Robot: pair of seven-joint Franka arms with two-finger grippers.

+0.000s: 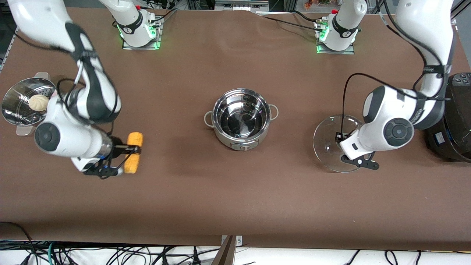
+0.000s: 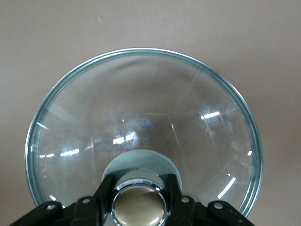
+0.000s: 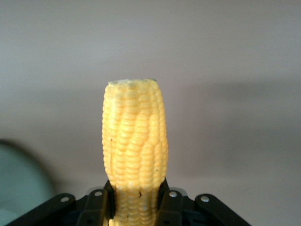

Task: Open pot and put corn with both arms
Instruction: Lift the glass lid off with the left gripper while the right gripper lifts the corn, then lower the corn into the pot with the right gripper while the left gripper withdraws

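Note:
The steel pot (image 1: 241,117) stands open and empty at the table's middle. Its glass lid (image 1: 331,141) is off, toward the left arm's end of the table, and my left gripper (image 1: 349,147) is shut on its tan knob (image 2: 139,205). The lid (image 2: 141,122) fills the left wrist view. My right gripper (image 1: 128,154) is shut on the yellow corn (image 1: 133,151), toward the right arm's end of the table. In the right wrist view the corn (image 3: 135,141) sticks out from between the fingers (image 3: 98,207).
A steel steamer basket (image 1: 22,101) with a white bun (image 1: 38,102) stands at the right arm's end. A big black cooker (image 1: 454,117) stands at the left arm's end, close to the left arm.

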